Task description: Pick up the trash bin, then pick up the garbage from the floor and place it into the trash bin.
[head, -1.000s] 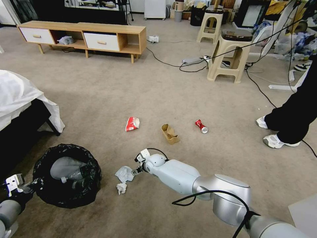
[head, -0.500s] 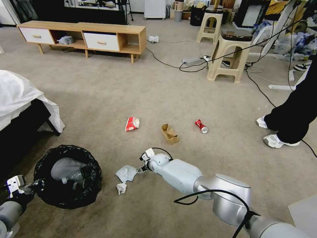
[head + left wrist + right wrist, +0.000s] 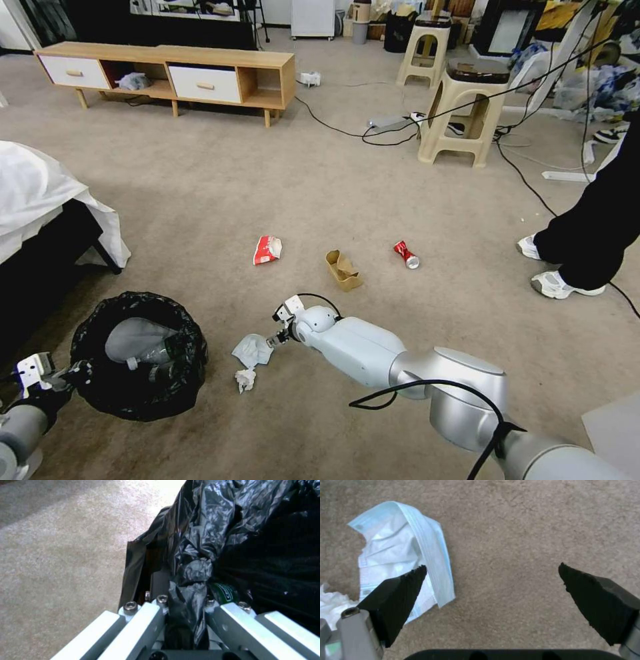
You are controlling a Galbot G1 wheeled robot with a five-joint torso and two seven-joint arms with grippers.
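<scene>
The trash bin, lined with a crinkled black bag, hangs at lower left; a bottle lies inside. My left gripper is shut on its bagged rim, and a green-labelled bottle shows just past the fingers. My right gripper is open just above the carpet, one fingertip over the edge of a pale blue-white mask-like piece of garbage. A crumpled white tissue lies beside it. Farther off lie a red-white wrapper, a brown paper box and a crushed red can.
A bed with a white sheet stands at the left. A person's legs and white shoes are at the right. Beige stools, floor cables and a low wooden cabinet stand farther back.
My right gripper drew back to the right, then came back left to the edge of the pale blue piece. The bin in my left gripper barely shifted.
</scene>
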